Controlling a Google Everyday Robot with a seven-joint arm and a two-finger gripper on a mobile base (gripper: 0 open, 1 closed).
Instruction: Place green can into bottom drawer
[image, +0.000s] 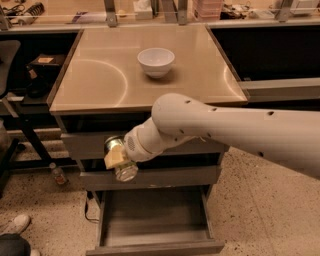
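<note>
**Can held in front of the cabinet, above the open drawer**

The gripper (119, 159) is in front of the cabinet, at the height of the gap between the top drawer (87, 145) and the middle drawer (165, 177). Its fingers are closed on the can (125, 171); one yellowish pad (113, 158) lies against the can's side. The can is in the air and touches no drawer. Its long axis is tilted. The green part is up and to the left, and the silver end points down and to the right, a little toward the viewer.

The white arm (240, 132) comes in from the right side and crosses the front edge of the table (100, 75).

Below the can, the bottom drawer (155, 216) is pulled out, and its floor is visible. The can hangs over the drawer's left rear part, well above it.

The table top is beige and smooth, with a curved shine on it. A white bowl (156, 61) stands upright near the middle of it.

The floor (265, 200) is speckled stone. At the left, a small bottle (59, 174) stands on it beside a dark frame, and a shoe (15, 225) shows in the corner.
</note>
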